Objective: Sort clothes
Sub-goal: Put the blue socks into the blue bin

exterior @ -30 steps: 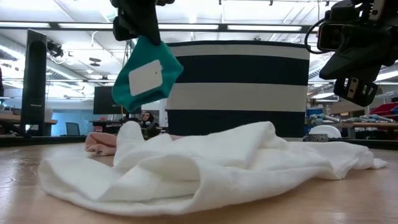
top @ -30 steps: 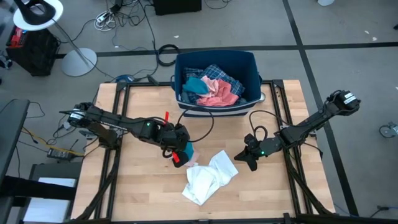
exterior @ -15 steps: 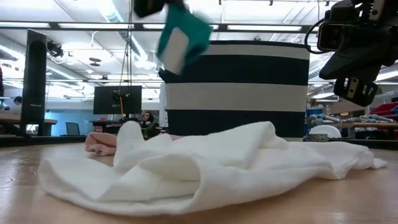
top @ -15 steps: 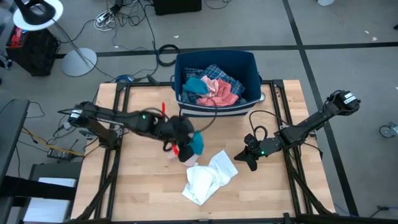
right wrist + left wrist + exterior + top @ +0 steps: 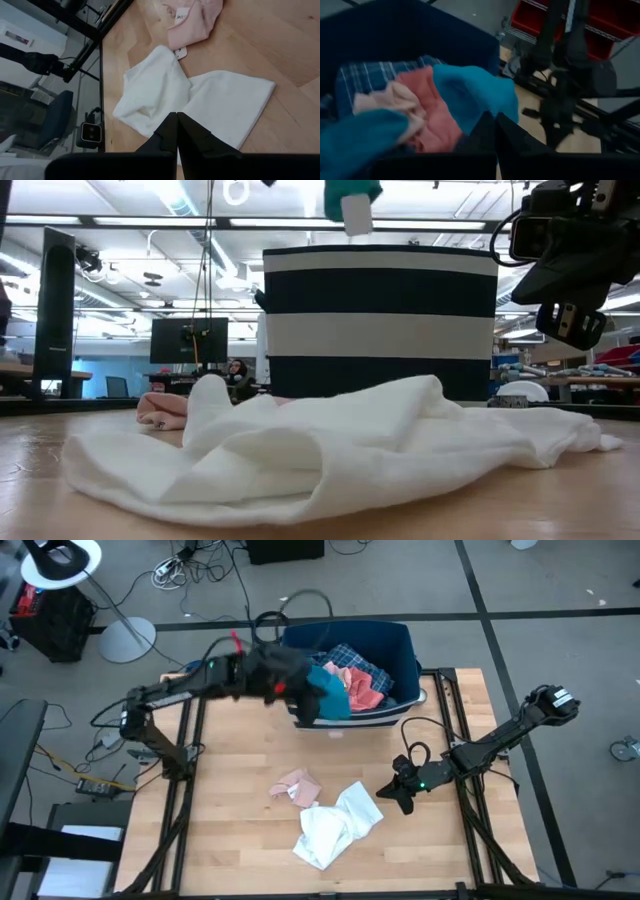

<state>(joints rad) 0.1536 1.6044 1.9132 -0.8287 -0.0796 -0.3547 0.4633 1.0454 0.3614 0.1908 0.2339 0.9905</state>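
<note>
left pincer (image 5: 300, 692) clamped tight on small teal garment (image 5: 328, 698) over bin (image 5: 400, 640).

teal cloth (image 5: 328, 698) hangs pinched in left gripper (image 5: 300, 700) | white cloth (image 5: 335, 823) crumpled below-right of it | pink cloth (image 5: 297, 786) beside the white one

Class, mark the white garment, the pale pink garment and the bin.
white garment (image 5: 335, 825): high view, middle of the cloth.
pale pink garment (image 5: 296, 785): high view, its centre.
bin (image 5: 380, 335): low view, white stripe.
</note>
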